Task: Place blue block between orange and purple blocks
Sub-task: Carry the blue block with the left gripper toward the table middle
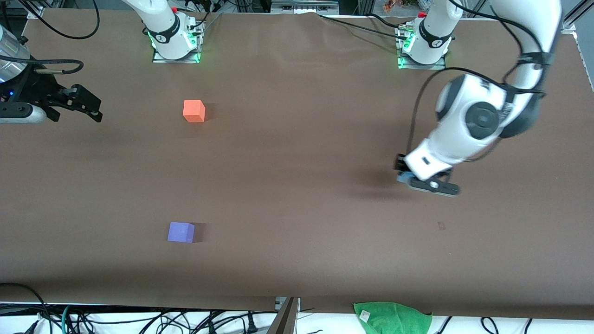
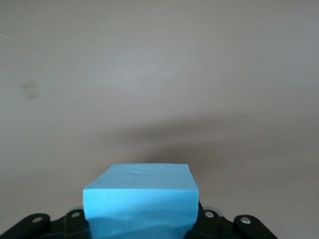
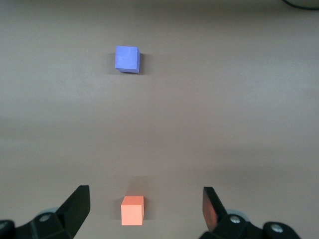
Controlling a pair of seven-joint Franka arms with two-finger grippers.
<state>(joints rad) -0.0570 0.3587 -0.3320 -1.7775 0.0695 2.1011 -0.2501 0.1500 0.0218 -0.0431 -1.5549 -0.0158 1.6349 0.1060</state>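
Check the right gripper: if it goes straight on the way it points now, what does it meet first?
Probably the bare table. The right gripper is open; the orange block shows between its fingers, so that may come first; depth is unclear.

- The orange block [image 1: 193, 111] is sitting on the table [image 1: 297, 153] toward the right arm's end, near the robots' bases.
- The purple block [image 1: 181, 232] is lying on the table nearer the front camera than the orange block, well apart from it, almost in line with it.
- The left gripper [image 1: 420, 178] is hanging over the table at the left arm's end, gripping the blue block [image 2: 140, 204].
- The right gripper [image 1: 76, 104] is waiting at the right arm's end, fingers spread.
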